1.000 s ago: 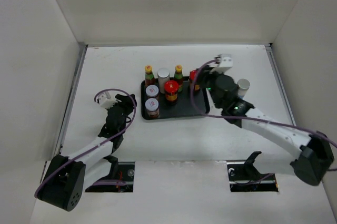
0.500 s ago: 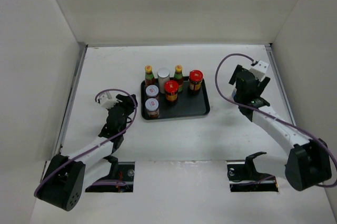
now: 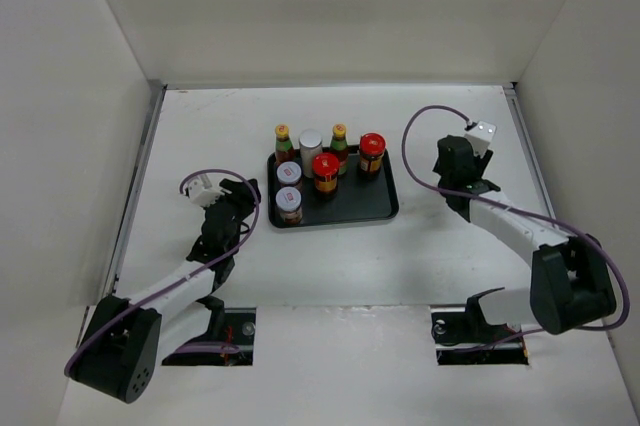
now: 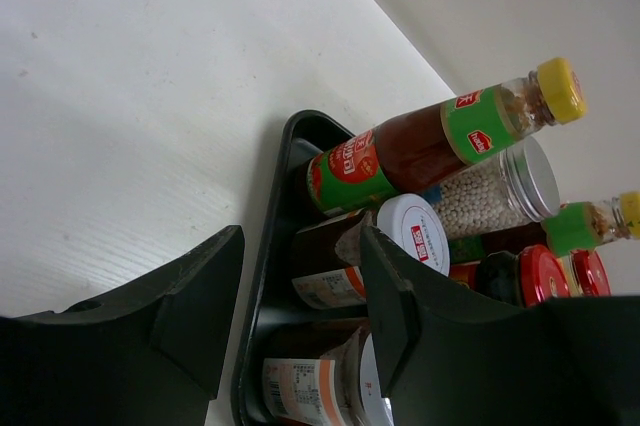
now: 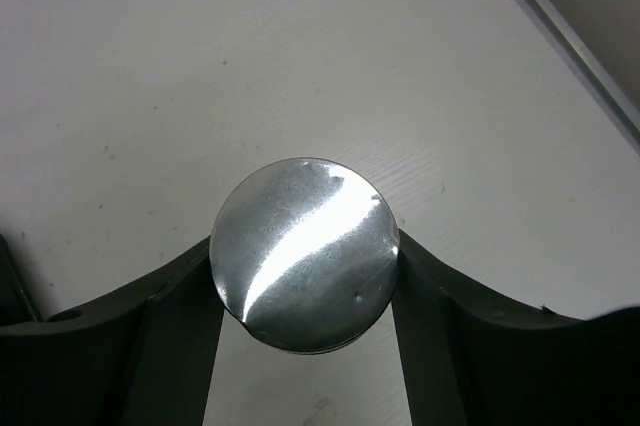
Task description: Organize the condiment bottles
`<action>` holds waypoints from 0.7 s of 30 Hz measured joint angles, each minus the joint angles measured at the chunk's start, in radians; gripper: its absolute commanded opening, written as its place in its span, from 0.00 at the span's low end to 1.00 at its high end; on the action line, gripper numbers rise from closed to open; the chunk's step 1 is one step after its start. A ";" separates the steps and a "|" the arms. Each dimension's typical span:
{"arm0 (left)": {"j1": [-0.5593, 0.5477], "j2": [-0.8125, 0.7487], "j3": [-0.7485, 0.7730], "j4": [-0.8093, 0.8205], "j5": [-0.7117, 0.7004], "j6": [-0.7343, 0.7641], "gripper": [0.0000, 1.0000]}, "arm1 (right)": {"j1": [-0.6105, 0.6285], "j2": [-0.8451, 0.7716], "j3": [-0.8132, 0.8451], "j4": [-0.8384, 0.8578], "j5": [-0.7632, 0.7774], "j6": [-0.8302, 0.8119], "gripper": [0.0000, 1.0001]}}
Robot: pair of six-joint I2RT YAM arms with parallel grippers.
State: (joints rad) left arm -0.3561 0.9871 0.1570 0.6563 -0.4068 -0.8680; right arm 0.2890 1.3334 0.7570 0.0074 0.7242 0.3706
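My right gripper [image 5: 305,241] has left the tray [image 3: 375,208], where the red-capped jar [image 3: 372,143] now stands, and swung over the silver-lidded jar [image 5: 300,256], still out on the bench [image 3: 330,266]. Its jaws straddle the lid; I cannot tell if they grip. The left gripper [image 4: 300,236] sits beside the tray, jaws part-open, empty. White bench, plain white walls [image 3: 300,16].

White table [image 3: 330,266], dark tray [image 3: 375,208] near its middle, silver-lidded jar [image 5: 305,251] well apart to the right.
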 measured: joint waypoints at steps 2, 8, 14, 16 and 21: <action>0.000 -0.001 0.000 0.000 0.000 0.000 0.48 | 0.001 -0.007 0.000 -0.003 -0.005 0.003 0.55; 0.003 -0.005 0.000 0.000 -0.001 0.000 0.50 | 0.143 -0.148 -0.003 -0.047 -0.002 -0.034 0.54; 0.003 0.019 0.000 0.003 -0.002 0.001 0.66 | 0.363 -0.192 0.038 -0.021 -0.078 -0.047 0.54; 0.003 0.037 0.000 0.004 0.000 0.001 0.75 | 0.408 -0.143 0.050 0.019 -0.101 -0.050 0.55; 0.008 0.060 0.000 0.000 0.000 0.002 0.91 | 0.498 0.027 0.098 0.083 -0.139 -0.079 0.55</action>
State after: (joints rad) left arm -0.3485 1.0466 0.1570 0.6559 -0.4072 -0.8661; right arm 0.7872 1.3609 0.8555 0.0902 0.5850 0.2916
